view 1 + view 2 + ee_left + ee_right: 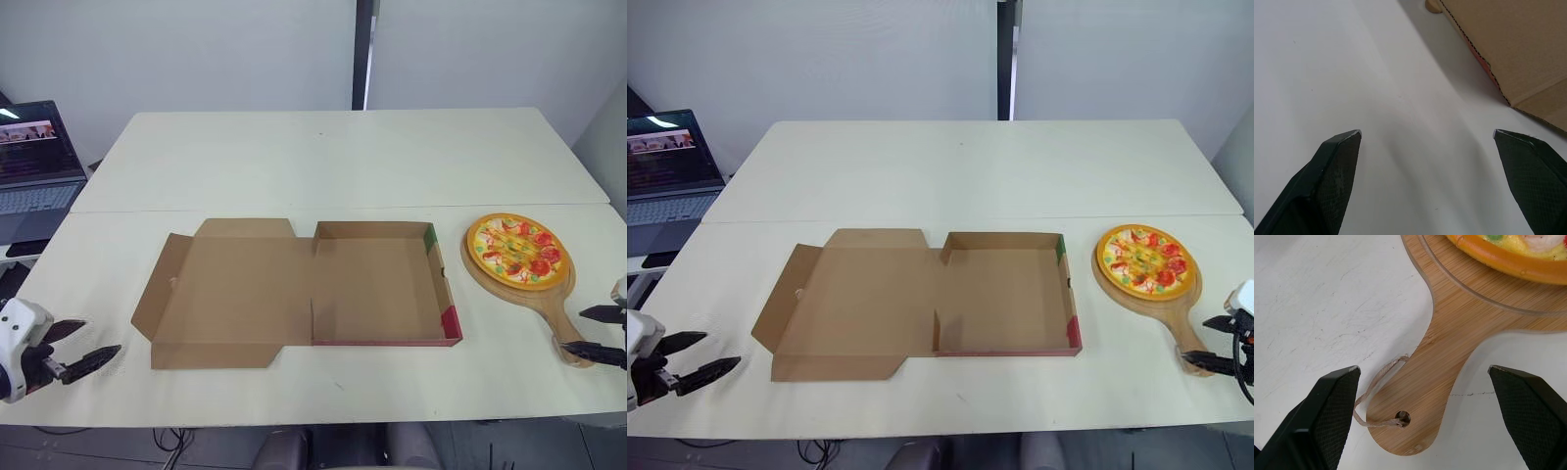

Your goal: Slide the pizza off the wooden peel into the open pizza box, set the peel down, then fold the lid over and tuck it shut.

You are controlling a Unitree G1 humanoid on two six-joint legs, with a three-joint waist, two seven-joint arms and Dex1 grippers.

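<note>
Pizza on its peel at the counter's right edge, box open at mid-counter

Cardboard, plain brown, makes up the pizza box (312, 286), which lies opened flat near the front edge of the pale counter (343, 157). Its lid (235, 292) is spread out on the left half with its side flaps splayed. The tray (377, 282) forms the right half, with low walls standing, red print along the near outer wall and a green patch at the far right corner. A strip of bare counter separates the tray from the peel (541, 292), which rests close to the right edge. The pizza (516, 251) sits on the peel's round blade. It is round, with an orange rim and a yellow top dotted with red and green pieces. The pale wooden handle (1449, 357) runs toward the near right corner, and a thin cord (1376, 391) is looped through a hole at its end.

Beyond the counter's left edge stands an open laptop (34, 162) with its screen lit. The left gripper (100, 338) hovers at the near left corner with its jaws apart over bare counter, near the lid's near corner. The right gripper (574, 330) is at the near right edge with its jaws wide apart. The handle's end lies between them, with counter showing on either side of the wood.
</note>
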